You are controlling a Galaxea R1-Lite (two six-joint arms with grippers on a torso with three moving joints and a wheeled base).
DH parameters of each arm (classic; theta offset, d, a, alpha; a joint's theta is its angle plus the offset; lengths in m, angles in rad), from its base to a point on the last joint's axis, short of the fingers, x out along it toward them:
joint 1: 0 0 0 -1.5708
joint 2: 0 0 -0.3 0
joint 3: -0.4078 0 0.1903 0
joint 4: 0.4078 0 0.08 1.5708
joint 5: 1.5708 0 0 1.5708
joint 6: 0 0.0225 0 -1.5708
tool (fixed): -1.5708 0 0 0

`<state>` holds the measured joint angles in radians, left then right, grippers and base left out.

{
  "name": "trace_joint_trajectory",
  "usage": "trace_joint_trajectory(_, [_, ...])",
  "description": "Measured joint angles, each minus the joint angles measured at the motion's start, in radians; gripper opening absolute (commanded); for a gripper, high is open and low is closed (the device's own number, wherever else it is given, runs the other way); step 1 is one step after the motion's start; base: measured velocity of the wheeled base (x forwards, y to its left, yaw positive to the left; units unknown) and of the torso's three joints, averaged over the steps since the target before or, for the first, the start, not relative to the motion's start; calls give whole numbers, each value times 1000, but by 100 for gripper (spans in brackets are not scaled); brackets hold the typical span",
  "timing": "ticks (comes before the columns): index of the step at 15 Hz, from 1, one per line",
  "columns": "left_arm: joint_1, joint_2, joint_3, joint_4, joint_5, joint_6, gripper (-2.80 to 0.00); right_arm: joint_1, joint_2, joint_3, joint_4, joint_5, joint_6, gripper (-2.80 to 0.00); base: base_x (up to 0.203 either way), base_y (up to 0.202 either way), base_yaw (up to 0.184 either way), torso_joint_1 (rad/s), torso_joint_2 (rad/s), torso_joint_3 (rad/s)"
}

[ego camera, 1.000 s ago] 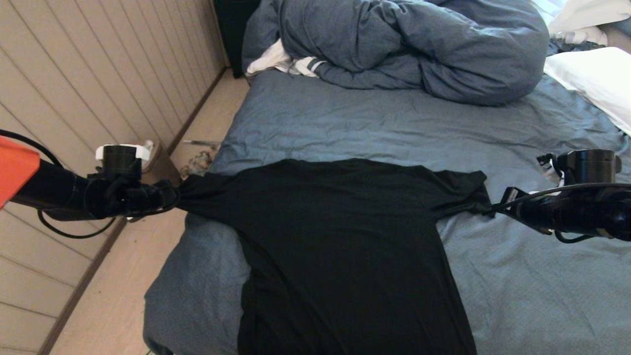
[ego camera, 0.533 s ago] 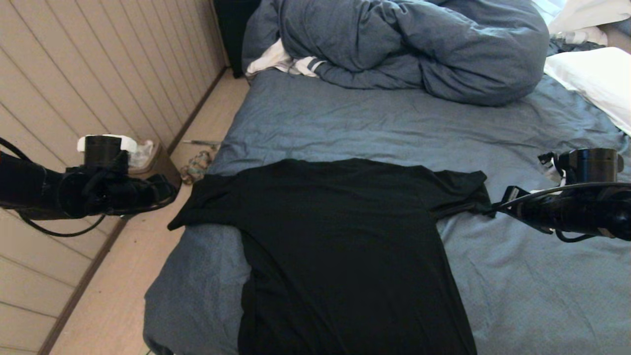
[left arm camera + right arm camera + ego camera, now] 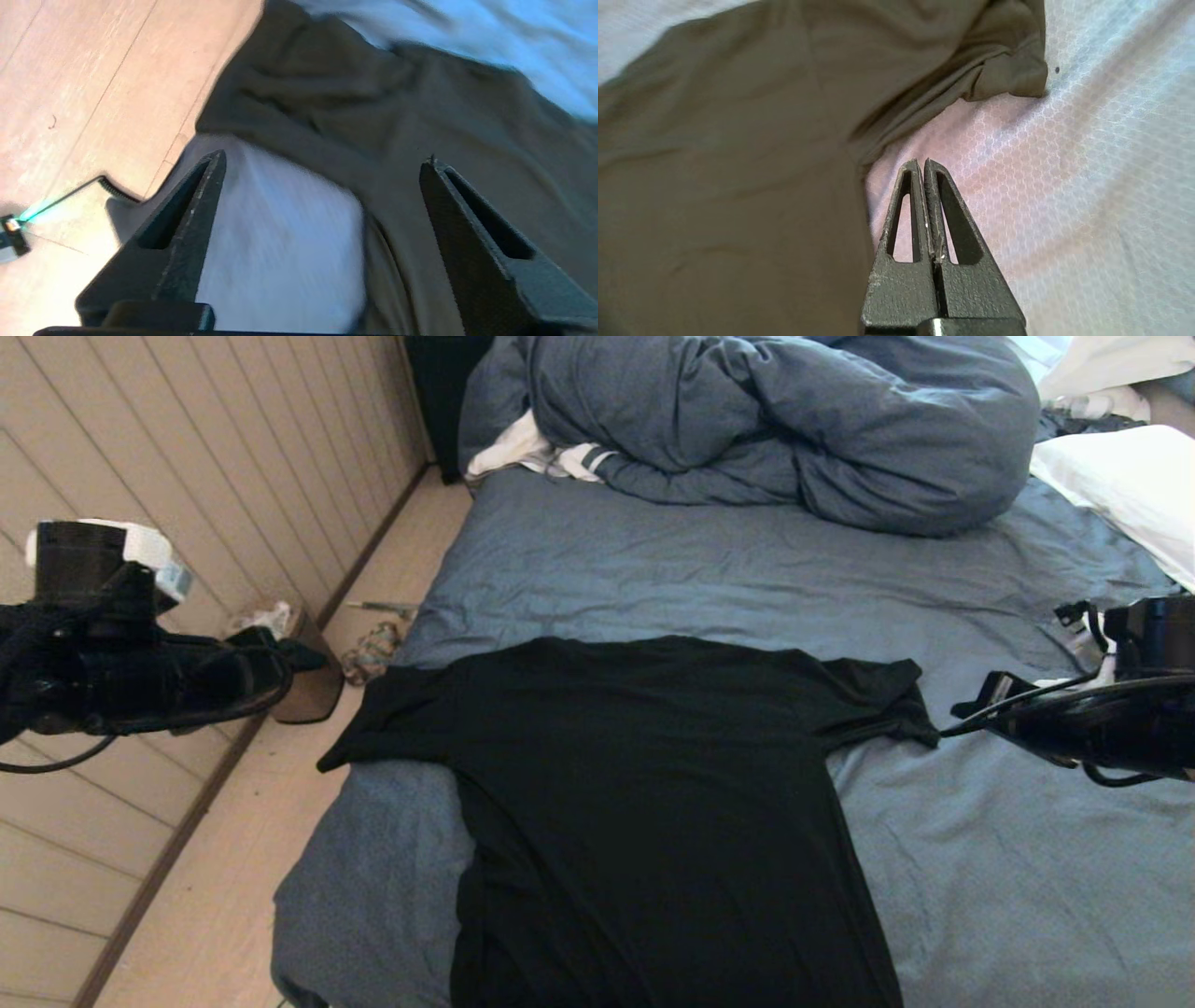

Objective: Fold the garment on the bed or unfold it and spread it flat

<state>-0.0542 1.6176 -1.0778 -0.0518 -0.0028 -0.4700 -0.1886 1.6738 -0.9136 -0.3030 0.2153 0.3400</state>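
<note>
- The left gripper has released the sleeve and withdrawn over the floor; jaws stand wide, holding nothing.
- The right gripper, jaws pressed together and empty, has backed just off the other sleeve.
- The garment lies spread on the bed, one sleeve overhanging the edge; spreading appears nearly complete.

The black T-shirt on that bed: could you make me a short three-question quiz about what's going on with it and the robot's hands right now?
1. True or false: the left hand is clamped on the black T-shirt.
2. Which part of the T-shirt hangs past the edge of the bed? A) the sleeve on the robot's left B) the sleeve on its right C) neither
3. Fill in: the right hand has its fingers ____ and holds nothing.

Key:
1. False. Its fingers stand wide apart, clear of the shirt.
2. A. That sleeve tip lies over the floor by the wall.
3. Shut. It sits beside the other sleeve, above the sheet.
</note>
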Motion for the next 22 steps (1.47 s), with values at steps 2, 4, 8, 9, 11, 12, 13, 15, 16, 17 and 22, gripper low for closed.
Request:
trace_joint_trajectory(2, [-26,-122,34,74,-5,32,-280,1,-77,28,20,-2,-10,-280,0,0,0,0,0,0])
trace_joint_trajectory(4, [-59,-274,70,169,-9,66,-280,3,-195,47,106,-2,-39,-280,0,0,0,0,0,0])
trace_joint_trajectory(8, [-108,-618,161,363,-25,177,-280,5,-513,66,416,-2,-150,-280,0,0,0,0,0,0])
trace_joint_trajectory(9, [-114,-709,195,396,-24,195,-280,5,-605,77,497,-2,-166,-280,0,0,0,0,0,0])
trace_joint_trajectory(11, [-120,-876,272,451,-25,230,-280,5,-784,128,622,-4,-192,-280,0,0,0,0,0,0])
trace_joint_trajectory(12, [-121,-955,312,486,-26,248,-280,6,-870,179,666,-4,-210,-280,0,0,0,0,0,0])
trace_joint_trajectory(13, [-116,-1030,350,524,-30,274,-280,6,-953,247,697,-4,-236,-280,0,0,0,0,0,0])
trace_joint_trajectory(15, [-80,-1162,449,573,-40,345,-280,12,-1099,376,722,-4,-286,-280,0,0,0,0,0,0])
trace_joint_trajectory(16, [-40,-1223,503,576,-51,384,-280,24,-1167,433,727,-3,-307,-280,0,0,0,0,0,0])
trace_joint_trajectory(17, [1,-1277,558,573,-70,421,-280,40,-1227,483,725,-2,-322,-280,0,0,0,0,0,0])
trace_joint_trajectory(22, [71,-1411,891,307,-107,480,-280,86,-1374,819,398,-63,-347,-280,0,0,0,0,0,0])
